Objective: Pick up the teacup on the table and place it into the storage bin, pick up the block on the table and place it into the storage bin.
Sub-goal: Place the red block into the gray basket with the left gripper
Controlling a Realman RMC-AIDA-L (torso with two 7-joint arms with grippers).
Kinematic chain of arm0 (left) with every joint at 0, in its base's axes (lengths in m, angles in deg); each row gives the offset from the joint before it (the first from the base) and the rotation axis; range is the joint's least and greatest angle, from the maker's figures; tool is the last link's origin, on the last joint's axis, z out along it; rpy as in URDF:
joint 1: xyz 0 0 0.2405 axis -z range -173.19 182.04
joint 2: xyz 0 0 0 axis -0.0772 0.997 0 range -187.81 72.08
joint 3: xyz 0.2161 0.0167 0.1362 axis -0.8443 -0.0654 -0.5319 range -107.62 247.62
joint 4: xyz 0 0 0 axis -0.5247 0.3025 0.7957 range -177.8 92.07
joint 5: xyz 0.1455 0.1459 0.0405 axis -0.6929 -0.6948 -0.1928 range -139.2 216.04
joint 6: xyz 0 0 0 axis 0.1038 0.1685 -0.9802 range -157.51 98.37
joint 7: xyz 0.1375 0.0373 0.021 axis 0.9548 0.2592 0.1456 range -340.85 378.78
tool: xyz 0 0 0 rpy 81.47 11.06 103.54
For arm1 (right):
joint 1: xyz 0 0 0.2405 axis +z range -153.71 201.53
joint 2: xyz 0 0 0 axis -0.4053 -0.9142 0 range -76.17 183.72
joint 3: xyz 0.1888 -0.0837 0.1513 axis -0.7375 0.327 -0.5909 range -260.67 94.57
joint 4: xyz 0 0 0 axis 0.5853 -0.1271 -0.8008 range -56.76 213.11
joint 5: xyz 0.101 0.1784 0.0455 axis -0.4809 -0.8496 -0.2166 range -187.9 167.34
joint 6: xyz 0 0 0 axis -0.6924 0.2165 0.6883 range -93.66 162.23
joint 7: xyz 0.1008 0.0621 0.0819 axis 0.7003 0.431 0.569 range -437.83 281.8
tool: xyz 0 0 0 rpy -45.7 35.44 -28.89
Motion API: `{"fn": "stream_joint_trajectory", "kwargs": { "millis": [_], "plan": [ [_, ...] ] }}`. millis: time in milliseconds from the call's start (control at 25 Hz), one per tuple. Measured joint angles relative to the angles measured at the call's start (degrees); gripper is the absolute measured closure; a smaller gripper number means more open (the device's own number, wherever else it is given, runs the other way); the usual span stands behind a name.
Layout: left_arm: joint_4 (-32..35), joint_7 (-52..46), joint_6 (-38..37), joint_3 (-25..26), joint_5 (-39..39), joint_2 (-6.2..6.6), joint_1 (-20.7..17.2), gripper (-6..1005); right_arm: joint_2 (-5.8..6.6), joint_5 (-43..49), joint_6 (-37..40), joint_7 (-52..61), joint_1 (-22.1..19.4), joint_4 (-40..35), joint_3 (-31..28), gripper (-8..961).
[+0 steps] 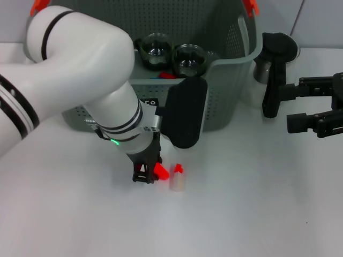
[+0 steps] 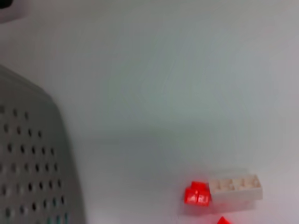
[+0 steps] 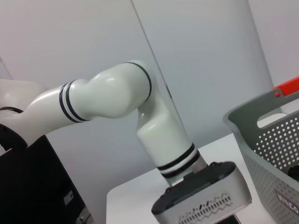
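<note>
Red and cream plastic make up the block [image 1: 177,178]: a small cream brick with a bright red piece at one end, lying flat on the white worktop [image 1: 241,214] near its middle, in front of the storage bin [image 1: 225,80]. The left claw [image 1: 148,175] is down at the worktop just to the left of the block, dark fingers pointing downward with something red between them; whether they are spread or pinching cannot be told. The big white left arm [image 1: 80,75] reaches in from the left edge and covers the bin's left part.

The storage bin is a grey-green perforated basket with orange clips at its top corners, standing toward the far edge of the worktop. Inside it sit two dark glass teacups [image 1: 171,53] side by side, with a bit of red below them.

The left wrist view shows the block [image 2: 224,190] closer: studs on the cream brick and the red piece touching one end, with the bin's perforated wall [image 2: 32,168] well apart from it. The right wrist view shows no block, only the left arm [image 3: 117,98] and a corner of the bin [image 3: 271,135] with its orange clip.

Near the right edge, the right claw [image 1: 316,104] hangs with fingers spread, holding nothing. A dark metal cup [image 1: 268,59] stands just beside the bin's right wall.
</note>
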Motion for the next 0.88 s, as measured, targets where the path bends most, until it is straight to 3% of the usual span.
{"fn": "stream_joint_trajectory", "kwargs": {
  "millis": [440, 680, 880],
  "plan": [
    [10.44, 3.52, -11.75, 12.60, 2.03, 0.11, -2.85, 675, 0.33, -1.42, 0.16, 0.03, -0.33, 0.00, 0.01, 11],
    [19.85, 6.24, -23.89, 26.82, 7.02, 0.29, -3.33, 674, 0.52, -2.49, 0.20, 0.19, -0.45, 0.00, 0.05, 11],
    [27.18, 6.19, -32.23, 37.60, 9.34, 0.48, -1.19, 673, 0.63, -2.79, 0.19, -0.01, -0.52, 0.00, 0.22, 12]
  ]
}}
